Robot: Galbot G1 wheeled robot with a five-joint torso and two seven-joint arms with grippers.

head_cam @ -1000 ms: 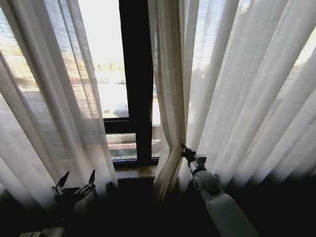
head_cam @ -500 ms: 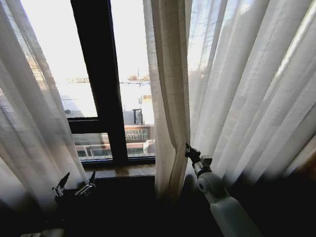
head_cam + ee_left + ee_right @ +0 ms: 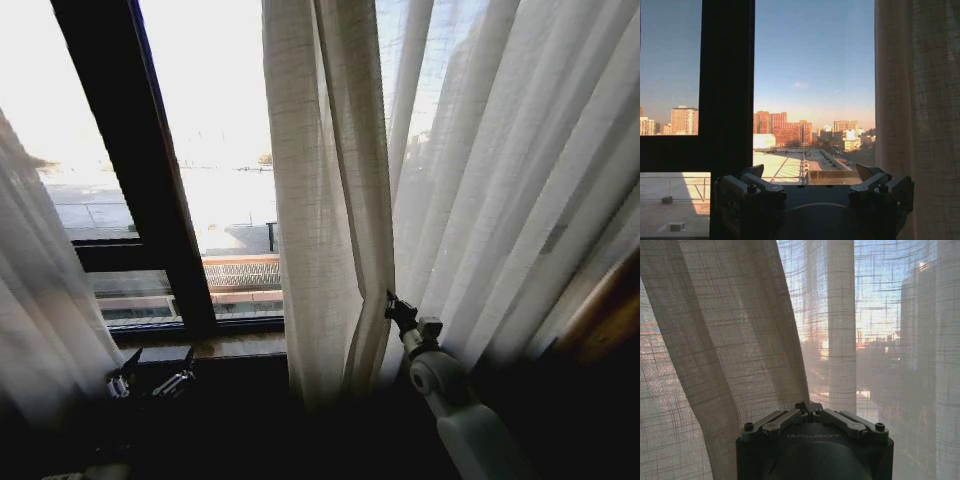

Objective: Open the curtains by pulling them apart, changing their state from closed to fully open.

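Head view shows you the 2 sheer off-white linen-weave curtains parted: the right panel (image 3: 330,200) hangs bunched at centre, the left panel (image 3: 40,300) sits at the far left, with the dark window frame bar (image 3: 130,170) between them. Your right gripper (image 3: 392,303) is pinched onto the right panel's inner edge. Your left gripper (image 3: 152,378) hovers spread and empty near the brown sill (image 3: 230,343).

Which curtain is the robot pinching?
The right sheer off-white curtain panel: the right gripper is shut on its gathered edge. The left sheer panel hangs free, beside the open left gripper.
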